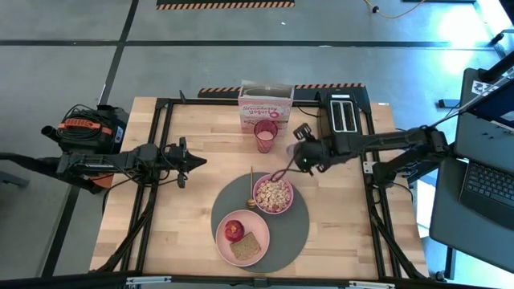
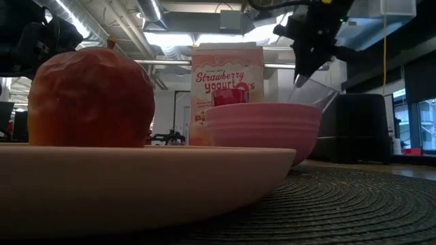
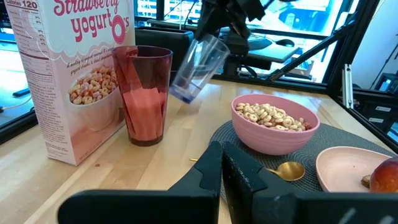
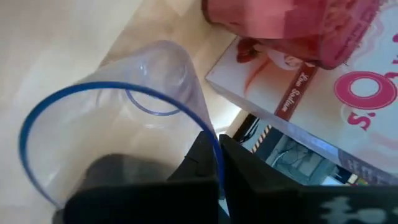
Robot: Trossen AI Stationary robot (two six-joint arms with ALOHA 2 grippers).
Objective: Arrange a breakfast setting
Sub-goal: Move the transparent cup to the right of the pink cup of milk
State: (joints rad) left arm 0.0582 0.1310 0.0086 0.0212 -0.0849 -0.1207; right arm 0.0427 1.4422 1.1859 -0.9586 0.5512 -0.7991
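Observation:
A round dark-grey mat lies at the table's near middle. On it stand a pink bowl of cereal rings and a larger pink plate with a red apple and brown toast. A small spoon lies left of the bowl. A pink tumbler stands in front of the pink-and-white cereal box. My right gripper is shut on a clear glass in the air between tumbler and bowl. My left gripper is shut and empty at the table's left. My right gripper holds the clear glass by its blue-edged rim, the wall pinched between its two fingers, one finger inside and one outside. The glass is lifted clear of the table and tilted, its base lower than its mouth and toward the tumbler.
A black toaster stands at the table's far right, behind my right arm. Bare wood lies at the table's left and to the right of the mat.

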